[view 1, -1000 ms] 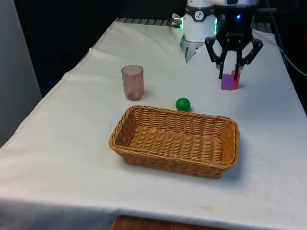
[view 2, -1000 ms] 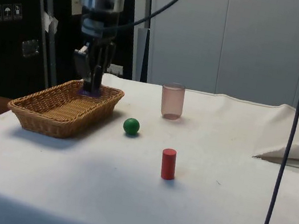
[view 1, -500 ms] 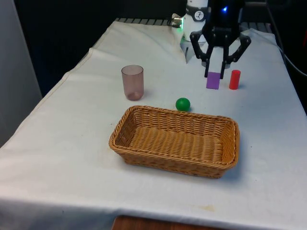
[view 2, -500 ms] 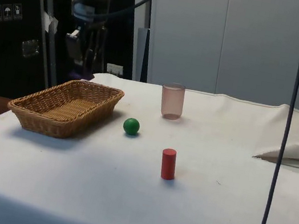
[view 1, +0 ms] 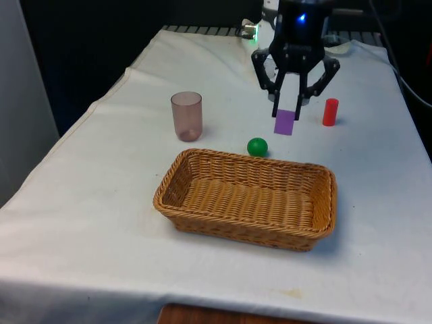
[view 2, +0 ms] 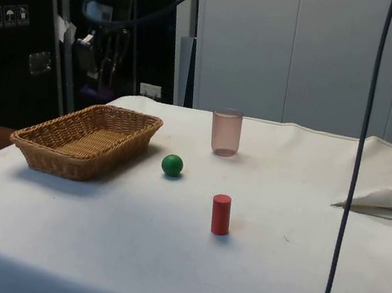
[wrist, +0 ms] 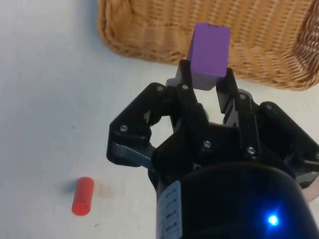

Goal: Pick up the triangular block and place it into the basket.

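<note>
Two fingers of the gripper [view 1: 289, 111] are closed onto the purple block [view 1: 284, 122] in the front view, w/ only the block's width between them. You've got the block up off the cloth, hanging below the fingertips, long axis roughly vertical, a flat face toward the camera. It sits in the air above the green ball [view 1: 257, 146], beyond the far rim of the basket [view 1: 202, 224]. The red cylinder [view 1: 330, 112] stands upright on the table [view 1: 101, 196] toward the front view's right of the gripper; the pink cup [view 1: 187, 116] stands upright well off toward the front view's left.

Side view: you'll see the gripper [view 2: 96, 76] against the dark background above the basket's [view 2: 50, 153] far end, w/ a bit of purple block [view 2: 91, 88] at its tip. Finger gap can't be read here. The ball [view 2: 172, 164] lies between basket and cylinder [view 2: 220, 214]; the cup [view 2: 225, 132] stands further back.

Wrist view: the fingers [wrist: 183, 74] pinch the block [wrist: 209, 49] on two opposite sides, approx. half of it sticking out past the tips. Its long axis runs along the fingers, free end pointing toward the basket's [wrist: 149, 37] woven wall. The cylinder [wrist: 82, 196] is on the cloth, apart from the basket.
</note>
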Motion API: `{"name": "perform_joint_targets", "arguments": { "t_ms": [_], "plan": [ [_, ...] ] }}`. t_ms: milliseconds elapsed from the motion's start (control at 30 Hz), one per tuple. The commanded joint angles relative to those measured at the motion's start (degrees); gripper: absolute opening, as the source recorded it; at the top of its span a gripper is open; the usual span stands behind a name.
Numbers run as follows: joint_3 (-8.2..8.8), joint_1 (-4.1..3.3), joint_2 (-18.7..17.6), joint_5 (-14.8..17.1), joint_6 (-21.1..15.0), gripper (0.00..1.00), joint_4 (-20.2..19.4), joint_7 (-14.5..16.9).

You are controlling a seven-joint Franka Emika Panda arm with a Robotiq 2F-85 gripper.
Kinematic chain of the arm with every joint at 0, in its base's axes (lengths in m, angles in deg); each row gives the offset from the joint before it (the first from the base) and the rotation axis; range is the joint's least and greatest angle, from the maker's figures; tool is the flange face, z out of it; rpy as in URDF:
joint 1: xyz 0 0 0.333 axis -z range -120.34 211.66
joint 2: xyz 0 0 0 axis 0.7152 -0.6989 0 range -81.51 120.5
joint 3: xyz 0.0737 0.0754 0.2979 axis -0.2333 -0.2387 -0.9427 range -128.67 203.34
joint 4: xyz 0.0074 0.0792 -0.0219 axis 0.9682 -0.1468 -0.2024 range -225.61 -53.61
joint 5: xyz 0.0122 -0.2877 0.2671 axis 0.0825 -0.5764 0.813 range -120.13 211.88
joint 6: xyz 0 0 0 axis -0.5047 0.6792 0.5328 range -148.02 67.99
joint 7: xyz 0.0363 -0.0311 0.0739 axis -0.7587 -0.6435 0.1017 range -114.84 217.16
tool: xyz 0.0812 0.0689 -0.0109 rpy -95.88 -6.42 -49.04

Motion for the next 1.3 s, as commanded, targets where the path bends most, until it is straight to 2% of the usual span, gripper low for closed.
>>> {"name": "perform_joint_targets", "arguments": {
  "t_ms": [0, 200, 233, 267, 467, 500, 533, 633, 767, 800, 833, 1067, 1100, 1133, 1267],
  "plan": [
    [0.17, 0.11, -0.57, -0.34, -0.29, 0.33, 0.4, 0.06],
    [1.43, 0.23, -3.09, -0.29, -3.32, 0.33, 1.15, 0.52],
    [1.26, 0.0, -2.46, -0.06, -2.46, 0.33, 0.92, 0.34],
    [1.6, 0.29, -3.5, -0.23, -3.9, 0.33, 1.2, 0.63],
    [2.81, 0.57, -6.3, 0.06, -7.45, 0.33, 1.83, 1.15],
    [2.92, 0.23, -5.67, -0.06, -6.93, 0.33, 1.43, 0.8],
    [2.92, 0.63, -6.76, 0.06, -7.91, 0.33, 1.95, 1.15],
    [3.27, 0.8, -8.48, 0.34, -9.34, 0.33, 2.64, 1.2],
    [3.27, 0.92, -10.37, 0.52, -10.14, 0.33, 3.55, 1.09],
    [3.67, 0.57, -9.91, 0.11, -9.8, 0.33, 3.21, 0.8],
    [3.27, 0.92, -10.77, 0.52, -10.26, 0.33, 3.78, 1.03],
    [3.15, 1.09, -14.73, 0.92, -10.71, 0.33, 5.96, 0.69],
    [3.67, 0.69, -14.5, 0.46, -10.49, 0.33, 5.79, 0.4],
    [3.09, 1.15, -15.24, 0.97, -10.83, 0.33, 6.19, 0.69],
    [3.21, 1.32, -17.02, 1.26, -11.46, 0.33, 7.1, 0.69]
  ]
}}
